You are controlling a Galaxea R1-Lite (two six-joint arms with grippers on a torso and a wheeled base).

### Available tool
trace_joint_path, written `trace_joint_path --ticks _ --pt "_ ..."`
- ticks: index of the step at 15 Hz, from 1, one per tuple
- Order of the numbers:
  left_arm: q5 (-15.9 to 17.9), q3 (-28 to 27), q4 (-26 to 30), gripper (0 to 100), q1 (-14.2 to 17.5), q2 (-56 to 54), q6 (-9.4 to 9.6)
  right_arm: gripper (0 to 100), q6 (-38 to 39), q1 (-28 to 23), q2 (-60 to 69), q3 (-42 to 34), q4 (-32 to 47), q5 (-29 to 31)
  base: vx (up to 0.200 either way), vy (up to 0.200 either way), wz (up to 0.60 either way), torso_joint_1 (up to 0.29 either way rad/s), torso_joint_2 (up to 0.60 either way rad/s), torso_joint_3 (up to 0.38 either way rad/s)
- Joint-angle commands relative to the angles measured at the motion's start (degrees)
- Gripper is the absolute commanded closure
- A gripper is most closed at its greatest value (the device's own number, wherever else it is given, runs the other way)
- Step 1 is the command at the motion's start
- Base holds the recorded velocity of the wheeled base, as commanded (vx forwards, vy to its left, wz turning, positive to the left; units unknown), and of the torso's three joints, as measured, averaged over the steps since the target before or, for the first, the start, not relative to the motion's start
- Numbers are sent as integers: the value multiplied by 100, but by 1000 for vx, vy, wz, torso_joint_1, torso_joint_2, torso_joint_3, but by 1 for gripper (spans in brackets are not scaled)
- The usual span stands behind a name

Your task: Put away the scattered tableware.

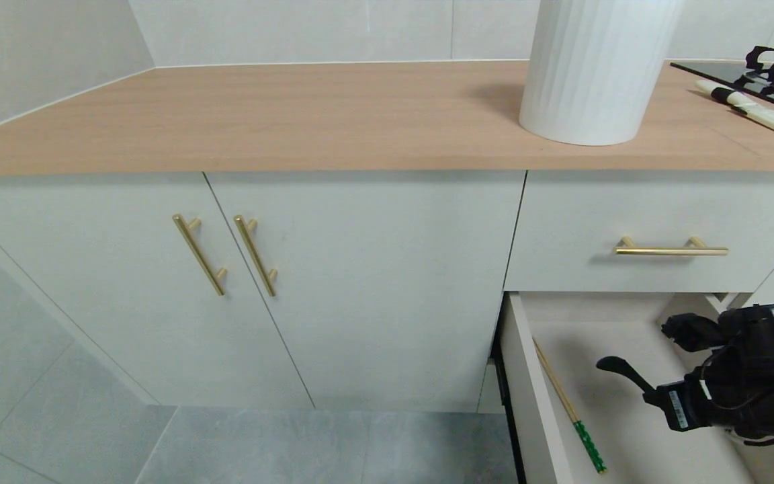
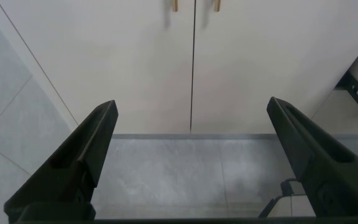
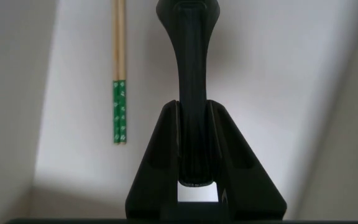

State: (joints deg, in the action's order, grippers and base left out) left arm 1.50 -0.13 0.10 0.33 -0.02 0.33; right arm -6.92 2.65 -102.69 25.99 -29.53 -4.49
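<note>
Now the right claw [image 1: 659, 396] is closed on a black spoon [image 1: 619, 368] and holds it above the floor of the open drawer [image 1: 528, 376]. Inside the drawer, close along its left wall, lies a pair of chopsticks [image 1: 565, 403] with green ends, apart from the spoon. The left claw [image 2: 191, 107] is open and holds nothing; it is left of the drawer, facing the cabinet doors [image 1: 373, 289]. Above the drawer, on the worktop [image 1: 293, 114], stands a white ribbed pot [image 1: 592, 74].

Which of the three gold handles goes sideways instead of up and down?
The drawer handle on the closed drawer, right above the open drawer. It runs sideways; the two door handles stand upright, side by side.
</note>
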Motion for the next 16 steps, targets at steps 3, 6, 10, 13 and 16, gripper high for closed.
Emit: trace_joint_path --ticks 3,6,10,13,16 --pt "-1 -4 -1 0 2 2 2 100 191 17 -1104 -33 -651 185 0 0 0 0 0 0" --pt "-1 5 -1 0 2 2 2 100 209 26 -1482 -103 -1143 431 0 0 0 0 0 0" --pt "-1 5 -1 0 2 2 2 100 209 34 -1578 -129 -1213 440 0 0 0 0 0 0" --pt "-1 -4 -1 0 2 2 2 100 218 34 -1517 -129 -1213 440 0 0 0 0 0 0" --pt "-1 -4 -1 0 2 2 2 100 218 34 -1517 -138 -1222 493 0 0 0 0 0 0"
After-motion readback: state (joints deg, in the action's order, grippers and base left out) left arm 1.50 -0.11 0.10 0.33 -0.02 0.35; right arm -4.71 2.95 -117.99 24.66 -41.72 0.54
